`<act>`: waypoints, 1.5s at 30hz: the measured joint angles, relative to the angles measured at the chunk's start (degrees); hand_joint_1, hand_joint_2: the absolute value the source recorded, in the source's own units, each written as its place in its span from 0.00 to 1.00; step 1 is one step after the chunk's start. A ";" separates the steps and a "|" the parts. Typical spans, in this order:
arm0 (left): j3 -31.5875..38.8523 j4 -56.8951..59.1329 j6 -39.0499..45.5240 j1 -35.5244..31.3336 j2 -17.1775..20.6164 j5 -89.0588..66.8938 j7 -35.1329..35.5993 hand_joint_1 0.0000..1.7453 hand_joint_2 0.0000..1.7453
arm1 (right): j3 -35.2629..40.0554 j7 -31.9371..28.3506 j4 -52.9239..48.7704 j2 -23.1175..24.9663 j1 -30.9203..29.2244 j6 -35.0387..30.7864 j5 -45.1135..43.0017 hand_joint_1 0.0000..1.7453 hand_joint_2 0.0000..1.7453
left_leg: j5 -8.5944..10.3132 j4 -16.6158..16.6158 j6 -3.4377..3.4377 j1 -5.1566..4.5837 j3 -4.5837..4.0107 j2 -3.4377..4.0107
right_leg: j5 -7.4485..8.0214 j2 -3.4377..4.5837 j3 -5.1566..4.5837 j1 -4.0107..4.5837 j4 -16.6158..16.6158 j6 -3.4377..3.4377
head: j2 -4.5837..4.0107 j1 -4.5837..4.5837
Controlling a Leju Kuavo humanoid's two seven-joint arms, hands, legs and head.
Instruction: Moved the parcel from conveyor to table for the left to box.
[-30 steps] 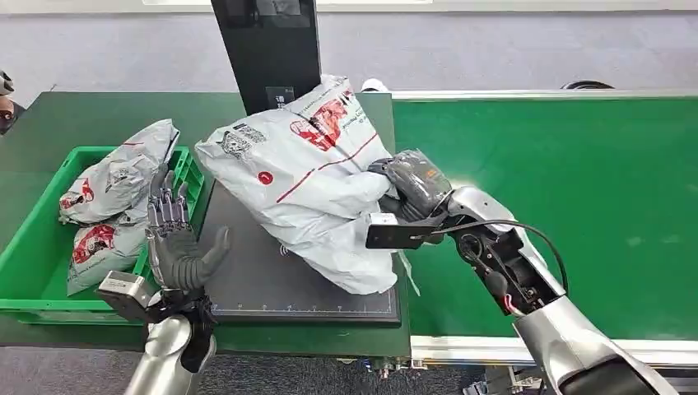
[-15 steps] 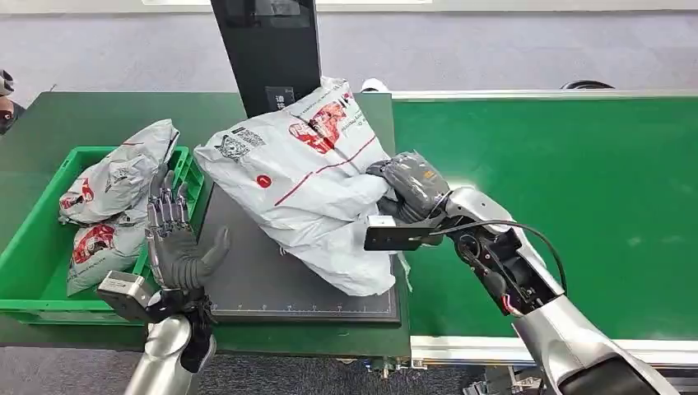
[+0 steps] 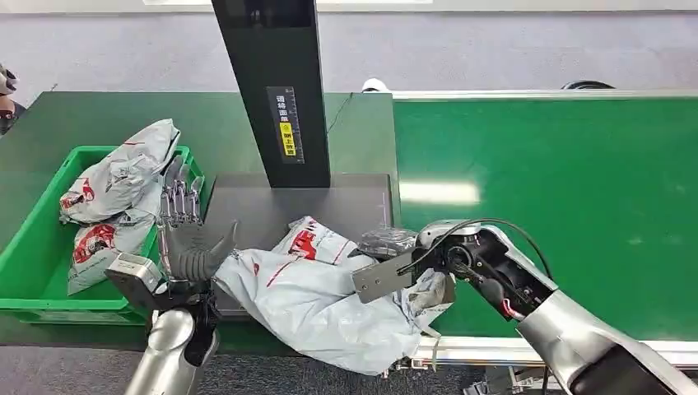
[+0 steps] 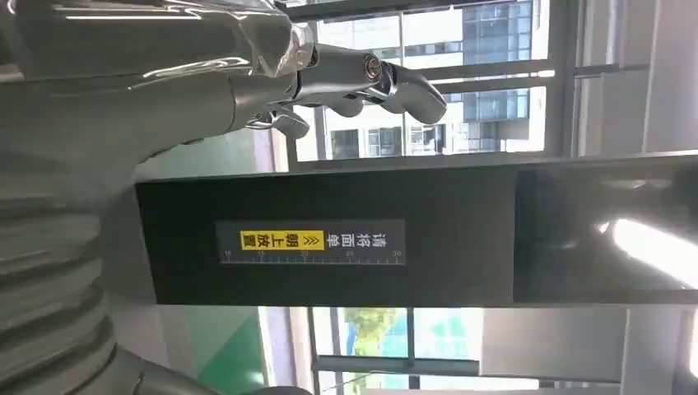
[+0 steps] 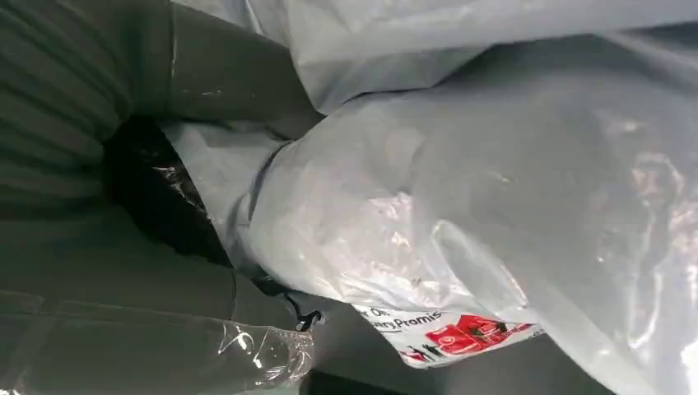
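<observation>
A grey plastic parcel (image 3: 313, 300) with red print lies across the front of the black mat (image 3: 346, 202), and its near end hangs over the table's front edge. My right hand (image 3: 387, 244) grips the parcel's right end; in the right wrist view the bunched plastic (image 5: 494, 206) sits between the thumb (image 5: 123, 99) and the fingers. My left hand (image 3: 188, 239) stands upright and open at the mat's left edge, just beside the parcel's left end. Its spread fingers (image 4: 362, 78) hold nothing.
A green crate (image 3: 25, 247) at the left holds two similar grey parcels (image 3: 115, 177). A black post (image 3: 284, 90) rises behind the mat. The green conveyor belt (image 3: 560, 164) runs along the right.
My right hand has lowered the parcel from in front of the post down onto the mat and pulled it toward the front edge. My left hand has shifted slightly forward.
</observation>
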 measured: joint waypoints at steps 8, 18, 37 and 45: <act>0.02 0.00 0.04 0.10 0.00 0.00 0.00 0.00 1.00 | 2.82 0.79 0.59 -0.09 -1.07 -1.07 -0.22 1.00 1.00 | 0.00 0.00 0.00 0.00 0.00 0.00 | 0.00 0.00 0.00 0.00 0.00 0.00 | 0.00 0.00; 0.74 -0.07 1.14 1.72 -0.22 -0.90 -0.22 0.00 1.00 | 7.93 6.42 6.03 2.93 -2.70 -20.87 10.45 1.00 1.00 | 0.00 -0.01 0.00 0.01 -0.01 0.00 | 0.00 0.00 0.00 0.01 0.00 0.00 | 0.00 0.00; 1.18 -0.07 0.87 1.29 -0.52 -0.83 -0.61 0.00 1.00 | 8.76 4.04 11.56 6.60 -0.76 -31.71 14.27 0.00 1.00 | 0.00 -0.01 0.00 0.00 -0.01 0.03 | 0.00 0.01 -0.04 0.01 0.00 0.00 | 0.00 0.02; 1.18 -0.07 0.70 1.18 -0.55 -0.68 -0.79 0.00 1.00 | 7.23 3.58 12.59 6.80 -0.02 -33.75 13.83 0.00 1.00 | 0.00 0.00 0.00 0.00 -0.01 0.03 | 0.00 0.01 -0.04 0.01 0.00 0.00 | 0.00 0.02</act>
